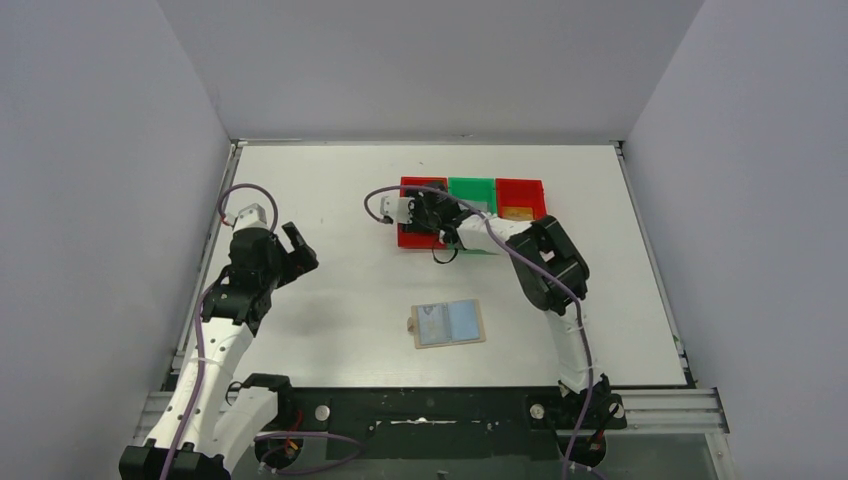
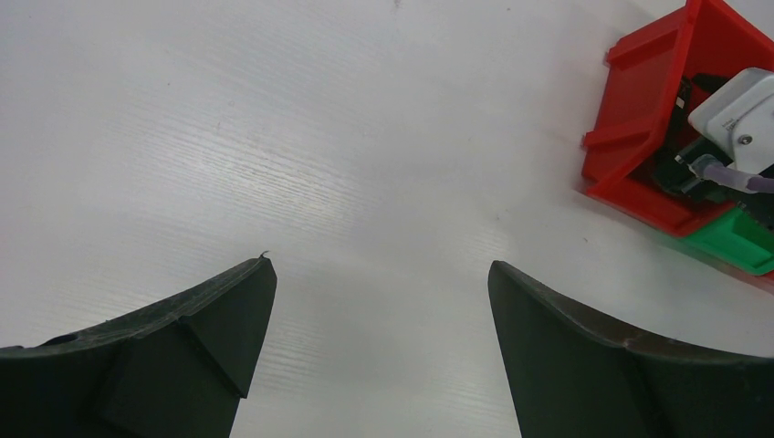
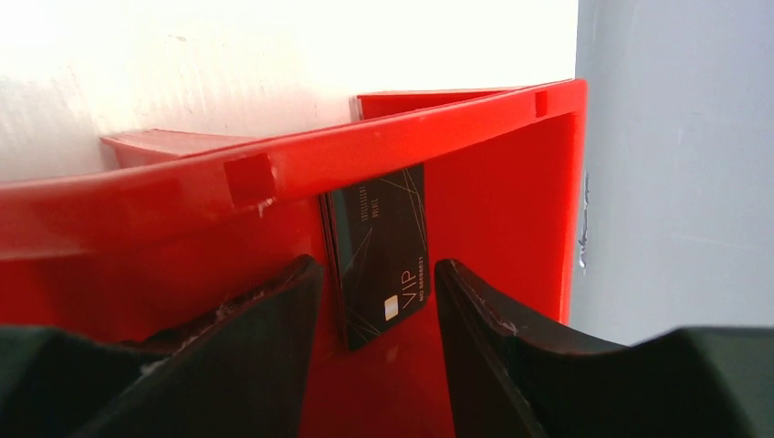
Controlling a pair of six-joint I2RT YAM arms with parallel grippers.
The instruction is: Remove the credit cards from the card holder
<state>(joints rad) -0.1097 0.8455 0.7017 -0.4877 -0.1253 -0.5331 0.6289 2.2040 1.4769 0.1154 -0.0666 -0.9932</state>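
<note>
The card holder (image 1: 448, 323) lies open on the table, tan edge and tab at its left, pale blue lining up. My right gripper (image 1: 425, 212) reaches into the left red bin (image 1: 409, 238). In the right wrist view its jaws (image 3: 379, 265) stand apart on either side of a black credit card (image 3: 381, 242) marked "VIP". The card stands on edge against the red bin wall (image 3: 493, 192), close to the left finger. A gold-orange card (image 1: 517, 212) lies in the right red bin. My left gripper (image 1: 297, 245) is open and empty above bare table (image 2: 379, 274).
A green bin (image 1: 471, 190) sits between the two red bins at the table's back. The left wrist view shows the left red bin (image 2: 639, 109), the green bin (image 2: 739, 242) and the right arm's white wrist camera (image 2: 744, 109). Grey walls surround the table.
</note>
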